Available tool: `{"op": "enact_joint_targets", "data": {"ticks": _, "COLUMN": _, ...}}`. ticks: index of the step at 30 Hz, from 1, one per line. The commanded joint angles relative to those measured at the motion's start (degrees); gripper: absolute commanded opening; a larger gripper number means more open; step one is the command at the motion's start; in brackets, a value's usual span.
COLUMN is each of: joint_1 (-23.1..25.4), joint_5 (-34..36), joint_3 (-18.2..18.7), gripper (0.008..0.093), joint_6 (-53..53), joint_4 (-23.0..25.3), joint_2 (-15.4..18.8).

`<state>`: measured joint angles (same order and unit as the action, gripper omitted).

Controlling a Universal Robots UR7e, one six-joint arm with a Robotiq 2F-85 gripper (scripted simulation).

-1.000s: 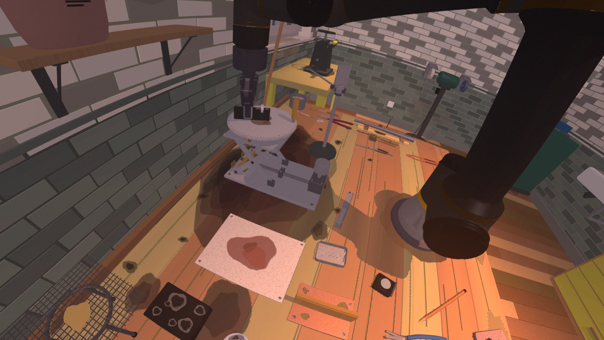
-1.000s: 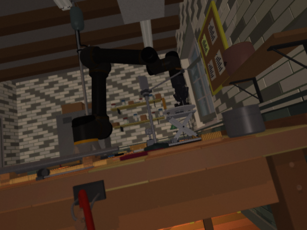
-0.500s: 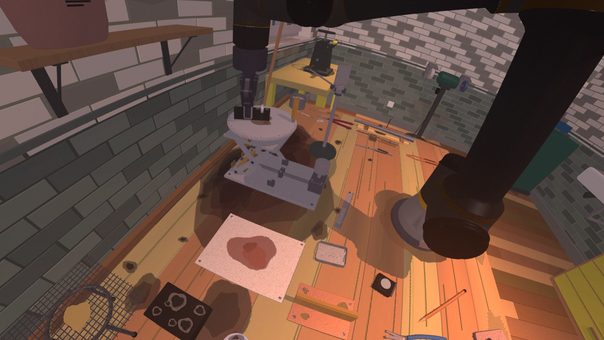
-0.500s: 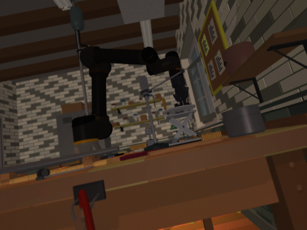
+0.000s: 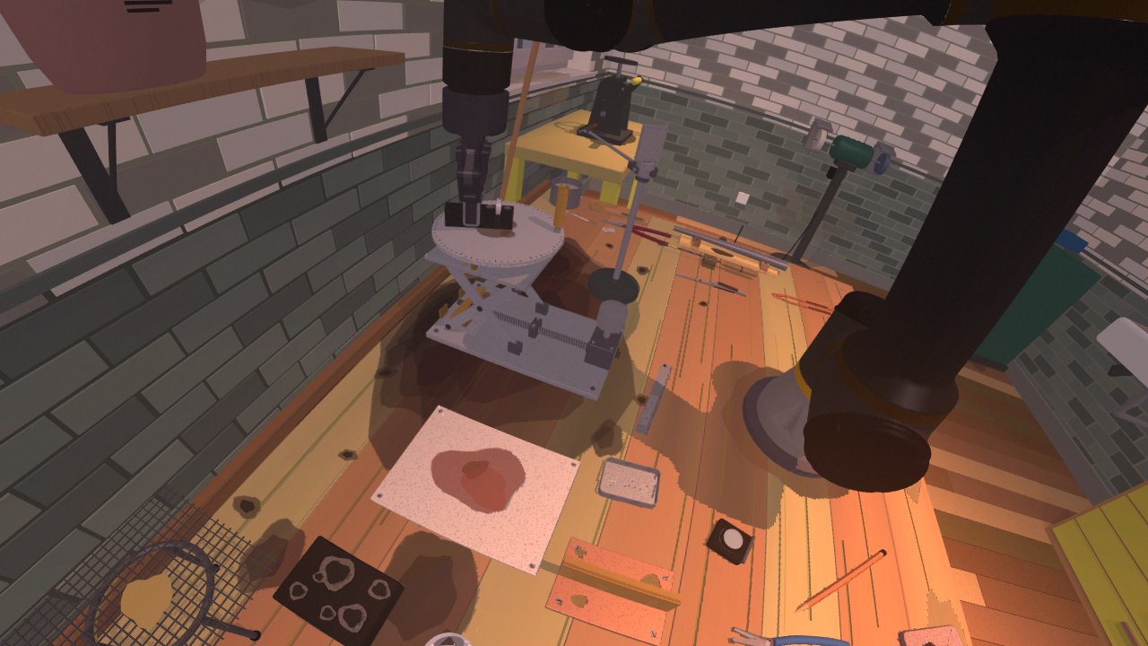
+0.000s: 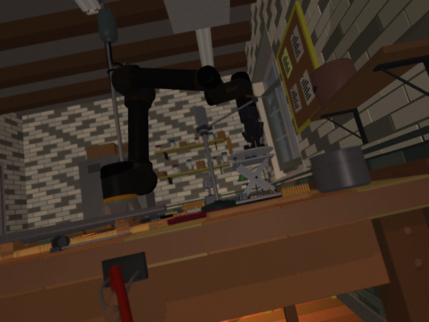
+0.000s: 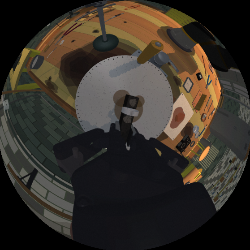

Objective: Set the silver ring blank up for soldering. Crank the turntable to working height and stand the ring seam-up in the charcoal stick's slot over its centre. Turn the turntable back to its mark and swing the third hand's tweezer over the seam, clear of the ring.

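Note:
My gripper (image 5: 470, 210) (image 7: 127, 130) reaches straight down onto the near end of the charcoal stick (image 5: 479, 214) (image 7: 128, 109), which it clamps on the raised turntable (image 5: 496, 235) (image 7: 124, 98) (image 6: 250, 152). The stick is dark and lies across the disc's centre. The silver ring (image 5: 503, 210) (image 7: 130, 111) stands in the stick's slot, just beyond my fingers. The scissor lift (image 5: 482, 291) under the disc is extended. The third hand's stand (image 5: 614, 283) (image 7: 105, 42) rises right of the lift. Its tweezer arm (image 5: 610, 145) points away from the disc.
The brick wall runs close along the left of the lift. The crank handle (image 7: 149, 52) sticks out at the baseplate (image 5: 526, 341) end. A white soldering pad (image 5: 479, 488), small tray (image 5: 628, 482) and black block (image 5: 339, 590) lie nearer. The arm's base (image 5: 791, 418) stands right.

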<state>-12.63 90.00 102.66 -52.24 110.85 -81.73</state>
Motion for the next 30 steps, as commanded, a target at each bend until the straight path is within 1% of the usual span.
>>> {"op": "enact_joint_targets", "data": {"ticks": 1, "joint_1": 0.0, "joint_5": 0.0, "joint_3": 0.0, "gripper": 0.0202, "joint_6": 0.0, "joint_4": 0.0, "joint_2": 0.0}}
{"op": "enact_joint_targets", "data": {"ticks": 13, "joint_1": 0.0, "joint_5": 0.0, "joint_3": 0.0, "gripper": 0.028, "joint_6": 0.0, "joint_4": 0.0, "joint_2": 0.0}}
{"op": "enact_joint_targets", "data": {"ticks": 21, "joint_1": 0.0, "joint_5": 0.0, "joint_3": 0.0, "gripper": 0.028, "joint_6": 0.0, "joint_4": 0.0, "joint_2": 0.0}}
{"op": "enact_joint_targets", "data": {"ticks": 28, "joint_1": 0.0, "joint_5": 0.0, "joint_3": 0.0, "gripper": 0.042, "joint_6": 0.0, "joint_4": 0.0, "joint_2": 0.0}}
{"op": "enact_joint_targets", "data": {"ticks": 30, "joint_1": 0.0, "joint_5": 0.0, "joint_3": 0.0, "gripper": 0.042, "joint_6": 0.0, "joint_4": 0.0, "joint_2": 0.0}}
